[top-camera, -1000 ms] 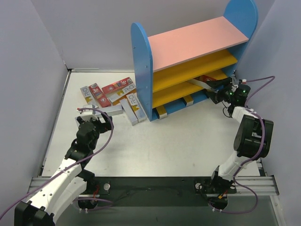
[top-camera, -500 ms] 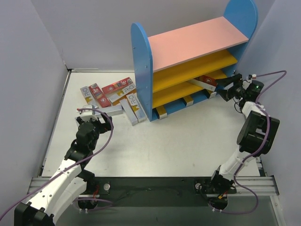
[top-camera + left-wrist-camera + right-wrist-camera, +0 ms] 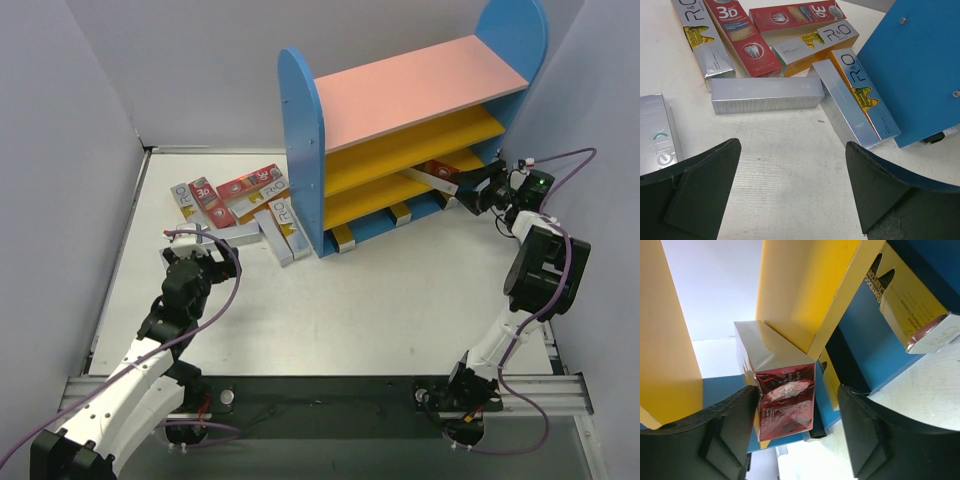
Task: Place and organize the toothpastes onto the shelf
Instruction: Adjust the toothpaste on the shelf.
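Operator: Since one second ago, the right gripper has drawn back from the small blue-sided wooden shelf. Left side?

Technician: The left gripper hovers spread wide over loose silver-grey and red cardboard toothpaste boxes on the white table.

Operator: Far side?

Technician: The right fingers are closing. The red-ended box lies slanted on the lower yellow board, its end protruding.

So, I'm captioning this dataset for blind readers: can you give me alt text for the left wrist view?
The left gripper hangs open above a white table, with a silver toothpaste box lying crosswise just ahead. Around it lie red 3D boxes and silver R&O boxes; the shelf's blue side panel fills the upper right.
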Controlling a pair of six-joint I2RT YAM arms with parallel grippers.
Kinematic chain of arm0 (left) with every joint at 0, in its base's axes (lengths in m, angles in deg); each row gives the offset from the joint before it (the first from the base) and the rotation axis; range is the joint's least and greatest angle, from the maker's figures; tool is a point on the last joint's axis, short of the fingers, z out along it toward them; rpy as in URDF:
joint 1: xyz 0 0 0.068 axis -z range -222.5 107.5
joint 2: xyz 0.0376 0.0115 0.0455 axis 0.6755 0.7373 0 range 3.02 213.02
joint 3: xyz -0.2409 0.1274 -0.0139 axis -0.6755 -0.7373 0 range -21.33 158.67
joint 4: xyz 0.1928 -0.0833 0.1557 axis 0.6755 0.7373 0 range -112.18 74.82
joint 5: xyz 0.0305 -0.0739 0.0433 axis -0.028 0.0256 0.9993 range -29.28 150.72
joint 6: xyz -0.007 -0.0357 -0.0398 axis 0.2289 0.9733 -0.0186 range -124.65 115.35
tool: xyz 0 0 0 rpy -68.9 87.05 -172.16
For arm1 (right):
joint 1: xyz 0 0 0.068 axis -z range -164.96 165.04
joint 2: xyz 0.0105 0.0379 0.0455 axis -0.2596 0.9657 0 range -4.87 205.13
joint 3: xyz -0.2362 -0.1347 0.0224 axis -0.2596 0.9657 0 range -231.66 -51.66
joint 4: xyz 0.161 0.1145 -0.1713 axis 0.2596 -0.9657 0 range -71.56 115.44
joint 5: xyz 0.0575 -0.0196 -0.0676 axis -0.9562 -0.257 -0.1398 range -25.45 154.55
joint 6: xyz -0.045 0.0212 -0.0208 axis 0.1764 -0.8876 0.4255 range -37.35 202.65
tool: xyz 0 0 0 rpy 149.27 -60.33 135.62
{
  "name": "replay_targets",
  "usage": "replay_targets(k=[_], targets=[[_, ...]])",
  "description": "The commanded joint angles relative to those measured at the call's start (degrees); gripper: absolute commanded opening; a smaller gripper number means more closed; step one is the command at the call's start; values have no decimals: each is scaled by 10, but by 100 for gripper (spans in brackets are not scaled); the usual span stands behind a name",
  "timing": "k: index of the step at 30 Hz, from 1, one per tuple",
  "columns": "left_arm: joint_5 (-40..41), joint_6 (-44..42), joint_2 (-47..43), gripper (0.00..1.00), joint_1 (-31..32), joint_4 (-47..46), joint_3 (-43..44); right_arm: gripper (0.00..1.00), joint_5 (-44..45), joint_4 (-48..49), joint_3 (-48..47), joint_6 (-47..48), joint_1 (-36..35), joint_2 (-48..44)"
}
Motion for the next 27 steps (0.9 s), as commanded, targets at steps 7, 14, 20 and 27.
replay_targets(k=[7,14,20,27], targets=[[-8,-7,-3,97,-4,-7,7,46,-32,23,2,-4,1,-29],[-12,-5,-5,97,-4,-9,5,23,8,141,72,-96,16,-71],[-13,-6,-6,97,-3,-12,5,17,71,243,99,-179,19,-80],[-9,-7,-8,97,-3,-11,3,14,166,192,87,-154,14,-102]])
